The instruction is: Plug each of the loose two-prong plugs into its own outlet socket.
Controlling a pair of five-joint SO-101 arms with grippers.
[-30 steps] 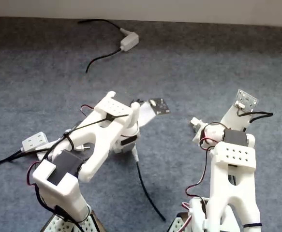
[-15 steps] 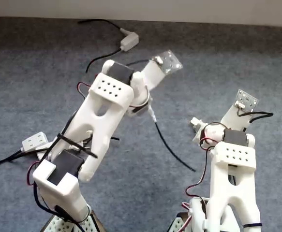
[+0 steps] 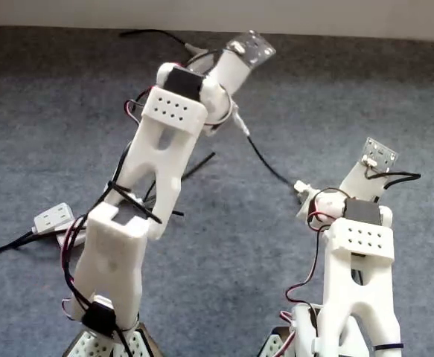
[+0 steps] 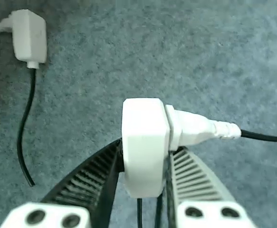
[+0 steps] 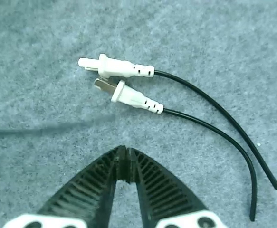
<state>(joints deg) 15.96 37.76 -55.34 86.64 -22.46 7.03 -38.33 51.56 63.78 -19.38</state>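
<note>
Risen toward the carpet's (image 3: 350,97) far edge, the left gripper (image 4: 145,164) clamps an outlet socket (image 4: 144,126) with a cord (image 4: 266,137) plugged in. The right gripper (image 5: 126,154), pinched closed and empty, hovers above two loose plugs (image 5: 117,67) (image 5: 131,97) lying side by side.

Noted socket block (image 4: 143,123) clamped in left hand (image 4: 145,161) over far carpet (image 3: 336,89), second block (image 4: 30,34) lying beyond. Found first plug (image 5: 117,66) just beside second plug (image 5: 131,97), ahead of right hand (image 5: 124,164).

Grey carpet (image 3: 350,97), pale wall (image 3: 313,15) bkgd.
</note>
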